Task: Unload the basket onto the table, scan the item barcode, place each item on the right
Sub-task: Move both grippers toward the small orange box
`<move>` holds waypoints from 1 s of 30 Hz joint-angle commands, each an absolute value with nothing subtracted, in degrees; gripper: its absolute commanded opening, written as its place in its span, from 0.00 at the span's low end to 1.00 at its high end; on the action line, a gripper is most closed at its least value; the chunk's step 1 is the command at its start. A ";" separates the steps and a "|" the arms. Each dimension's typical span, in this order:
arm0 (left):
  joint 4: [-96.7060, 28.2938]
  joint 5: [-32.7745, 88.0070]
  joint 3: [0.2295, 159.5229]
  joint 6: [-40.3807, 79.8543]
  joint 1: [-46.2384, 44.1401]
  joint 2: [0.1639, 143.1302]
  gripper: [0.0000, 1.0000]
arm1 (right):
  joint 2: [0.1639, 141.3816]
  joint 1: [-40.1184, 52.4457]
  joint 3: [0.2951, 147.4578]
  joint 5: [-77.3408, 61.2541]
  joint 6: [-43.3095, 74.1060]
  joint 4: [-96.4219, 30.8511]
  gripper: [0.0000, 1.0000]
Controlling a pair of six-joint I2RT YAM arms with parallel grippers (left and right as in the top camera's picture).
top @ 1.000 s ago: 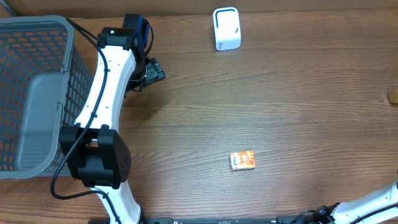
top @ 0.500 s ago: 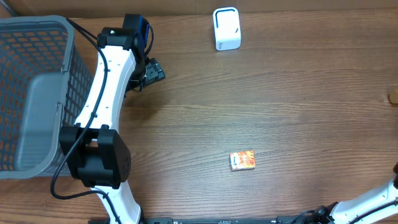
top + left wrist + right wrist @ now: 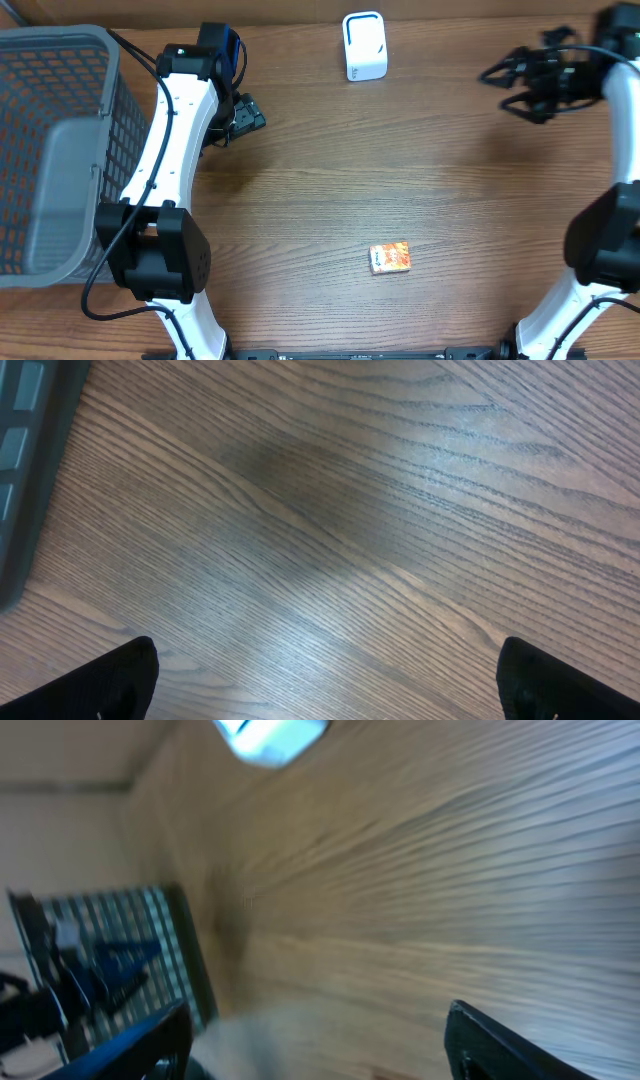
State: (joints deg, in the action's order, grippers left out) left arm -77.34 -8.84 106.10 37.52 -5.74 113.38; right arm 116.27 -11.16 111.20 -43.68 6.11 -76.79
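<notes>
Left pincer (image 3: 330,685) and right pincer (image 3: 320,1040) both gape wide, holding nothing.

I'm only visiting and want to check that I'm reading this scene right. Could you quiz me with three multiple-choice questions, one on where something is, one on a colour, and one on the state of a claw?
1. Where is the small orange box?
A. in the basket
B. on the bare table
C. on the floor

2. What colour is the basket?
A. grey
B. red
C. green

3. The left claw is:
A. shut on the box
B. open and empty
C. shut on a cable

Answers:
1. B, because the box lies alone on the wood.
2. A, because the basket's mesh walls and rim are grey.
3. B, because its wrist view shows the fingers wide apart with only wood between them.
</notes>
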 commanded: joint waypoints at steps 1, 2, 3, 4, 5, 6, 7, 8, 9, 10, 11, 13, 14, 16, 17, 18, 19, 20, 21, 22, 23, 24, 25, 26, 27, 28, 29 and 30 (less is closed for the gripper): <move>-77.32 -9.41 105.80 37.28 -5.74 113.14 1.00 | 114.52 -8.67 111.37 -41.47 4.86 -78.43 0.79; -77.32 -9.41 105.80 37.28 -5.74 113.14 1.00 | 113.91 -8.08 111.37 -40.58 4.84 -79.40 0.77; -77.32 -9.41 105.80 37.28 -5.74 113.14 1.00 | 113.16 -7.70 111.37 -39.51 4.84 -80.44 0.75; -77.32 -9.41 105.80 37.28 -5.74 113.14 1.00 | 111.77 -7.44 111.37 -37.43 4.84 -82.26 0.73; -77.32 -9.41 105.80 37.28 -5.74 113.14 1.00 | 111.18 -7.44 111.37 -36.69 4.84 -82.94 0.73; -77.32 -9.41 105.80 37.28 -5.74 113.14 1.00 | 109.86 -7.46 111.37 -35.18 4.84 -84.16 0.72; -77.32 -9.41 105.80 37.28 -5.74 113.14 1.00 | 108.73 -7.46 111.37 -33.89 4.86 -85.03 0.72; -77.32 -9.41 105.80 37.28 -5.74 113.14 1.00 | 107.35 -7.44 111.37 -32.64 4.86 -85.86 0.72; -77.25 -9.41 105.80 37.28 -5.74 113.14 1.00 | 105.91 -7.44 111.37 -31.77 4.86 -86.59 0.72; -76.93 -9.43 105.80 37.28 -5.74 113.14 1.00 | 104.42 -7.44 111.37 -31.75 4.89 -87.29 0.72; -76.64 -9.43 105.80 37.26 -5.74 113.14 1.00 | 103.24 -7.42 111.37 -31.86 4.91 -87.92 0.72; -75.31 -11.77 105.80 37.26 -5.74 113.14 1.00 | 100.47 -7.03 111.20 -31.66 4.86 -89.58 0.72; -74.59 -12.78 105.80 37.26 -5.74 113.14 1.00 | 99.18 -6.79 110.85 -31.44 4.84 -90.24 0.72; -72.10 -12.71 105.80 37.28 -5.74 113.14 1.00 | 95.53 -6.42 108.73 -30.85 4.84 -90.85 0.72; -70.91 -12.43 105.80 37.28 -5.74 113.14 1.00 | 93.14 -6.31 106.76 -30.57 4.86 -90.56 0.72; -69.82 -12.43 105.80 37.28 -5.74 113.14 1.00 | 91.05 -6.11 104.64 -30.39 4.86 -89.91 0.72; -69.04 -12.43 105.80 37.28 -5.74 113.14 1.00 | 88.33 -6.07 101.86 -30.44 4.89 -88.77 0.72; -68.55 -12.43 105.80 37.30 -5.74 113.14 1.00 | 85.91 -6.07 98.98 -30.46 5.06 -87.24 0.72; -68.29 -12.43 105.80 37.28 -5.74 113.14 1.00 | 82.94 -6.07 95.57 -30.26 6.22 -85.12 0.73; -68.29 -12.43 105.80 37.28 -5.74 113.14 1.00 | 80.40 -6.07 92.40 -29.98 7.70 -82.96 0.73; -68.20 -11.73 105.80 37.85 -5.74 113.14 1.00 | 76.93 -6.09 87.81 -29.76 9.65 -79.75 0.75; -68.03 -10.02 105.80 39.07 -5.74 113.14 1.00 | 75.11 -6.09 85.41 -29.76 10.63 -78.06 0.76; -68.10 -7.07 105.80 40.18 -5.74 113.14 1.00 | 71.99 -6.07 80.77 -29.78 11.94 -74.98 0.80; -68.49 -3.95 105.80 40.32 -5.74 113.14 1.00 | 70.30 -6.07 78.19 -29.82 12.23 -73.45 0.91; -68.97 0.16 105.80 40.29 -5.74 113.14 1.00 | 68.14 -6.07 74.50 -29.78 12.21 -71.35 1.00; -69.45 3.09 105.80 40.23 -5.74 113.14 1.00 | 67.05 -6.07 72.44 -29.78 12.21 -70.41 1.00; -70.22 7.05 105.80 39.86 -5.74 113.14 1.00 | 65.84 -6.07 69.65 -29.82 12.23 -69.36 1.00; -70.41 10.81 105.80 38.00 -5.80 113.14 1.00 | 65.21 -6.07 67.90 -29.85 12.25 -68.75 1.00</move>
